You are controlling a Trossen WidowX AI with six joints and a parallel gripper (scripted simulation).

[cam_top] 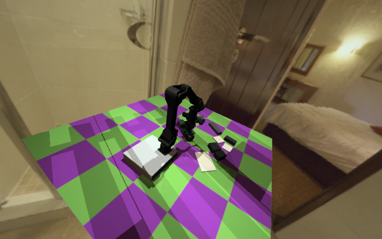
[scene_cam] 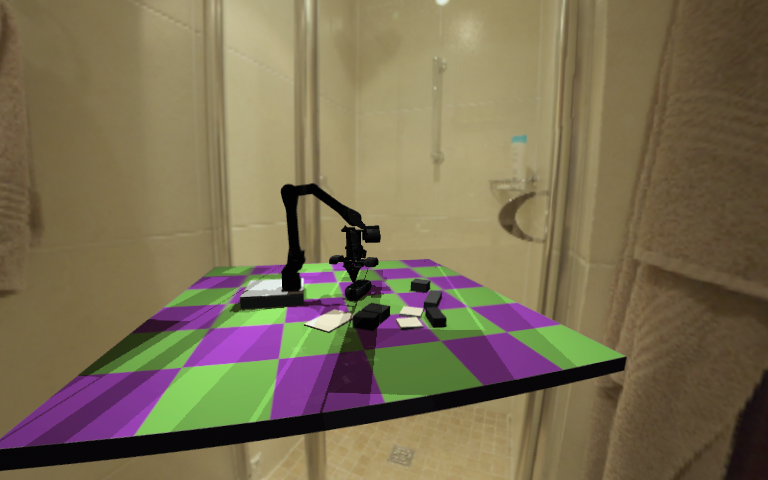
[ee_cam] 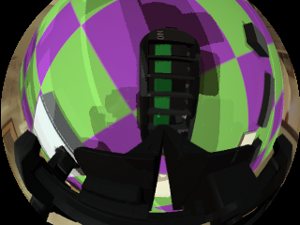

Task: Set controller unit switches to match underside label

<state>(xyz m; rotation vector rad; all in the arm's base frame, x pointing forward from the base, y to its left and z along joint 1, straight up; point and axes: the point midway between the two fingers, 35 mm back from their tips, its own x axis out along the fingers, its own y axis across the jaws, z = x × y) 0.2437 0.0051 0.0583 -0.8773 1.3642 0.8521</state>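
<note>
The dark grey controller unit (cam_top: pixel 190 137) (scene_cam: pixel 356 291) (ee_cam: pixel 178 37) sits on its base on the checkered bench, its switches facing up. In the wrist view it runs lengthwise, with the ON marking at its far end. Green switch ends show in a column on the left and small numbers on the right; exact tilts are hard to read. My gripper (scene_cam: pixel 354 280) (ee_cam: pixel 163 129) is shut and empty, pointing down over the near end of the unit. Its fingertips hide the nearest switch area. Contact cannot be told. The underside label is hidden.
A pair of dark blocks (cam_top: pixel 219 155) (scene_cam: pixel 371 316) lies near the unit. Other dark modules (cam_top: pixel 215 128) (scene_cam: pixel 420 284) lie farther off. A large pale plate (cam_top: pixel 205 162) (scene_cam: pixel 328 320) and two small ones lie nearby. The arm stands on a pale slab (cam_top: pixel 143 155) (scene_cam: pixel 271 300).
</note>
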